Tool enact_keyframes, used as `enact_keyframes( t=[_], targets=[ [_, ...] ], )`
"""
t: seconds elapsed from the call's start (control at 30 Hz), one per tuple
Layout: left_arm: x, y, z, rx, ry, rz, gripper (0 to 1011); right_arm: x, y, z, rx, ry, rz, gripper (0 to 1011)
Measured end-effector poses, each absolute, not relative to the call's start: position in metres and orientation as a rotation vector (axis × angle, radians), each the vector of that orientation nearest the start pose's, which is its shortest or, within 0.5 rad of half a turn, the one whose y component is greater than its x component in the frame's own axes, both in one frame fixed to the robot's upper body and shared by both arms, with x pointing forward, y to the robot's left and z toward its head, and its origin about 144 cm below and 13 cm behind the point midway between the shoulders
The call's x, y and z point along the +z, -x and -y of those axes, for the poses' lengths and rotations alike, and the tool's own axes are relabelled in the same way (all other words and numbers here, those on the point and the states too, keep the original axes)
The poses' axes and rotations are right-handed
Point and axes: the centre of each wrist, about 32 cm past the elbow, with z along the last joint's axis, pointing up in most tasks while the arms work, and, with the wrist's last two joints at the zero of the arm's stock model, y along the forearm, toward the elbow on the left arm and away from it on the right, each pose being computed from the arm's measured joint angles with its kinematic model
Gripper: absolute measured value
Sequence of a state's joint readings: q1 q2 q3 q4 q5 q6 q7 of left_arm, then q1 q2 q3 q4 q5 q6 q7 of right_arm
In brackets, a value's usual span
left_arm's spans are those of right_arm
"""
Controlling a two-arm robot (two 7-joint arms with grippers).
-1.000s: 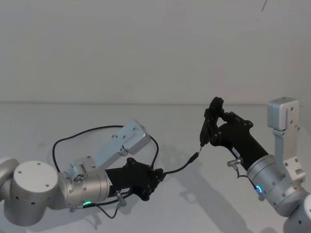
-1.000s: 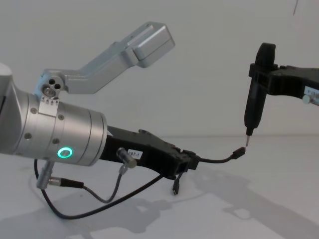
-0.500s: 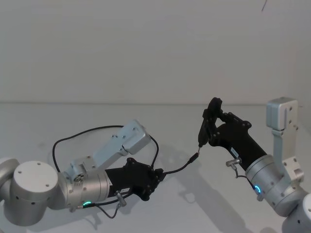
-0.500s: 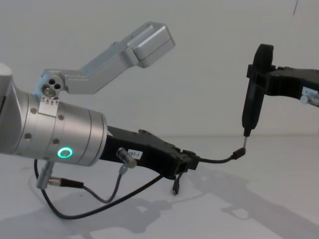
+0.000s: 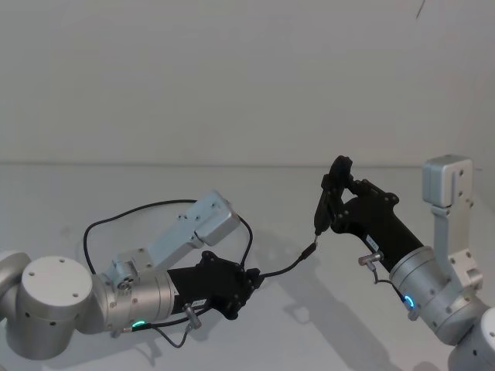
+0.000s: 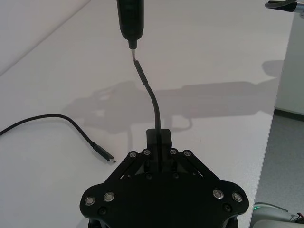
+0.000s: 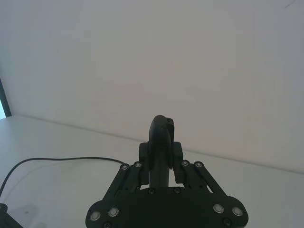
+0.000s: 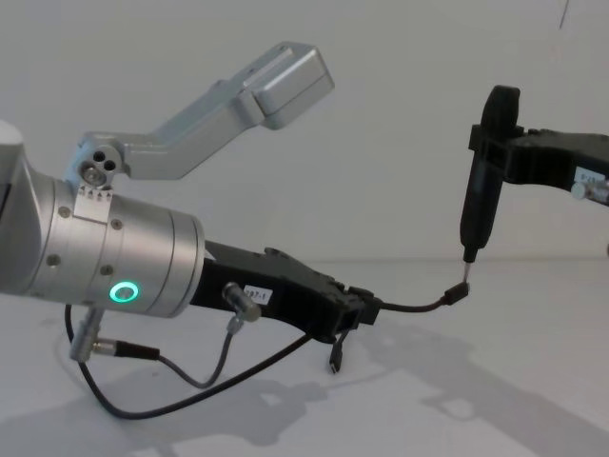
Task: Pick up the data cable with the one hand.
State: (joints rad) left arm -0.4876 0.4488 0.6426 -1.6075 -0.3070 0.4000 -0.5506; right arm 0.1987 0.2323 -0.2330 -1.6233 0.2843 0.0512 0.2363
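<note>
Plain white walls are backing a white table that is carrying the scene. The left tool is reaching forward low over the table, its fingers clamped together on the data cable a short way behind one plug, so that a short free end is arching up and forward. The rest of the cable is looping back behind the left arm and lying on the table, with its other plug resting flat there. The right tool is hanging above, clamped on a slim black pen-like tool whose tip is sitting just at the raised plug.

The cable looks light, thin and limp; it is likely sagging wherever unsupported, so a hold close behind the plug seems best for keeping that end steady.

Compared with a second ago, the pen-like tool is sitting slightly further left and closer to the plug, while the left tool's hold is looking unchanged.
</note>
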Motion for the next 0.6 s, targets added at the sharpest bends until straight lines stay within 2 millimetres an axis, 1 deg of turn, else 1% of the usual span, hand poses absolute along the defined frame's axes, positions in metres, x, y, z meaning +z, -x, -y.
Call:
enact_keyframes(
  t=[0.6],
  targets=[
    [1.2566, -0.5256, -0.1756, 0.510, -0.386, 0.079, 41, 1.2174, -0.5017, 0.2181, -1.090, -0.110, 0.094, 279]
  ],
)
